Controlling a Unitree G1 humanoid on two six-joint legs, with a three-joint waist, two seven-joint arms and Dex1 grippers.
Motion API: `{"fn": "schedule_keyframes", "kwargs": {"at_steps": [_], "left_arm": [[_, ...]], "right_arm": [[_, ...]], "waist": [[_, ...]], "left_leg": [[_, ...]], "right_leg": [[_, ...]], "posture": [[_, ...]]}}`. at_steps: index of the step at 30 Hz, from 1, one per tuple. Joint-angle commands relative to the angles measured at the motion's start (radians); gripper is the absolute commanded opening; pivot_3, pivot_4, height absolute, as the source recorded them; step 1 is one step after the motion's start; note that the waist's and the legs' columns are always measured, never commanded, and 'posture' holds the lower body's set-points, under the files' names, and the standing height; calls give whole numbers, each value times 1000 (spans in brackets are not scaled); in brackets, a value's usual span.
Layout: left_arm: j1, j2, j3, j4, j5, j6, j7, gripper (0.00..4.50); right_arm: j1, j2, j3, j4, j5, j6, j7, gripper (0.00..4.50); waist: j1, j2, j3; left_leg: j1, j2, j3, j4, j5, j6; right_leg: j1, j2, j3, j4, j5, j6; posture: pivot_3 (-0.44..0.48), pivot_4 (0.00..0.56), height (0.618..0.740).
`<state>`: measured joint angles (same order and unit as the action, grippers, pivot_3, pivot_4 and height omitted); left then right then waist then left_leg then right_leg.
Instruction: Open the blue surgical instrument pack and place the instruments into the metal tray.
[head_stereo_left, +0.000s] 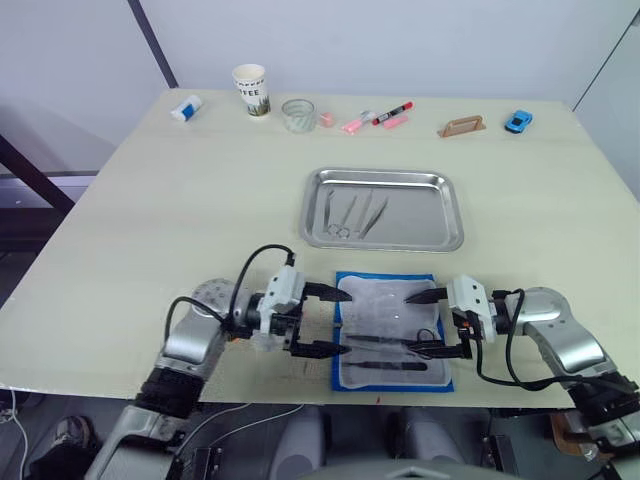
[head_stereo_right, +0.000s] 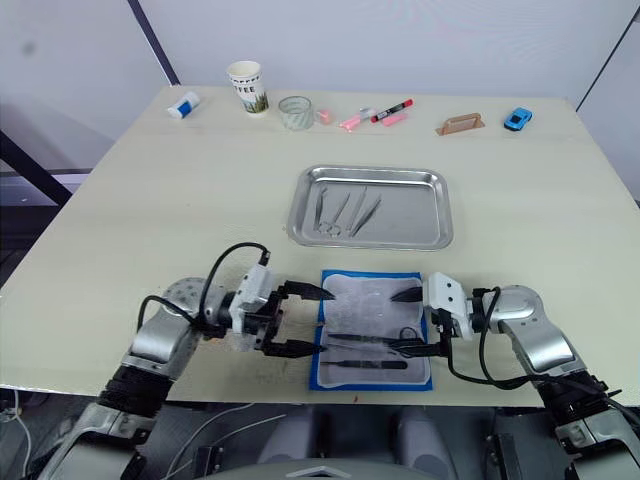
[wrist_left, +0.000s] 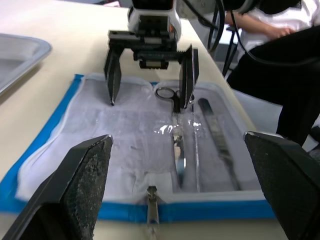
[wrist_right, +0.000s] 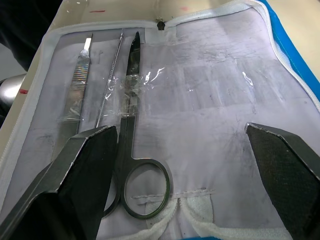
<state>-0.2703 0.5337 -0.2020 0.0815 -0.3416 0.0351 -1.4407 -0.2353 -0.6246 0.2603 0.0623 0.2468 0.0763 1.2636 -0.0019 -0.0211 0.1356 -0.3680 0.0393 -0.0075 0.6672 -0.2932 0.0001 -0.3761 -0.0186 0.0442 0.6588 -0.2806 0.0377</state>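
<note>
While the blue surgical instrument pack (head_stereo_left: 392, 331) lies opened flat just before the metal tray (head_stereo_left: 382, 208), both jaws are held spread: left gripper (head_stereo_left: 322, 319) at one edge, right gripper (head_stereo_left: 424, 322) opposite. Three instruments (wrist_right: 115, 95) remain inside; four (head_stereo_left: 352, 214) rest in the tray.

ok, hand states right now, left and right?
Left hand: open, holding nothing, at the pack's left edge.
Right hand: open, holding nothing, over the scissors in the pack.

Pack (head_stereo_left: 392, 330) before tray (head_stereo_left: 440, 232); apparently four instruments (head_stereo_left: 352, 215) in tray.
</note>
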Motion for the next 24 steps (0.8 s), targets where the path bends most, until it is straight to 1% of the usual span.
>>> {"fn": "schedule_keyframes", "kwargs": {"at_steps": [1, 4, 11, 16, 20, 24], "left_arm": [[-13, -24, -29, 38, 41, -62, 16, 4468], [-34, -44, -45, 80, 85, -82, 48, 4468], [-53, -36, -105, 164, 187, -141, 54, 4468], [-52, -36, -128, 208, 217, -164, 51, 4468], [-45, -33, -135, 227, 225, -182, 59, 4468], [-43, -33, -140, 238, 225, -190, 62, 4468]], "right_arm": [[34, -14, 33, 25, -40, 40, -3, 4500], [35, -14, 33, 20, -39, 43, -6, 4500], [34, -13, 33, 18, -38, 44, -6, 4500], [37, -17, 23, 13, -30, 38, -4, 4500], [43, -18, -17, -14, 8, 44, -6, 4500], [67, -27, -95, -92, 114, 91, 8, 4500]], "waist": [[-1, 0, 0], [1, 1, 0], [1, 3, -2], [2, 8, -6], [2, 11, -8], [5, 12, -8]], "left_leg": [[0, 0, 0, 0, 0, 0], [0, 0, 0, 0, 0, 0], [1, 0, 0, 0, 0, 0], [2, 0, 0, 0, 0, 0], [2, 0, 0, 0, 0, 0], [2, 0, 0, 0, 0, 0]], "right_leg": [[0, 0, 0, 0, 0, 0], [0, 0, 0, 0, 0, 0], [0, 1, 0, 1, 0, 0], [1, 1, 0, 1, 0, 0], [1, 1, 0, 1, 0, 0], [1, 1, 0, 1, 0, 0]], "posture": [[0, 150, 740], [0, 150, 740], [0, 150, 740], [0, 150, 740], [0, 150, 740], [0, 150, 740]]}}
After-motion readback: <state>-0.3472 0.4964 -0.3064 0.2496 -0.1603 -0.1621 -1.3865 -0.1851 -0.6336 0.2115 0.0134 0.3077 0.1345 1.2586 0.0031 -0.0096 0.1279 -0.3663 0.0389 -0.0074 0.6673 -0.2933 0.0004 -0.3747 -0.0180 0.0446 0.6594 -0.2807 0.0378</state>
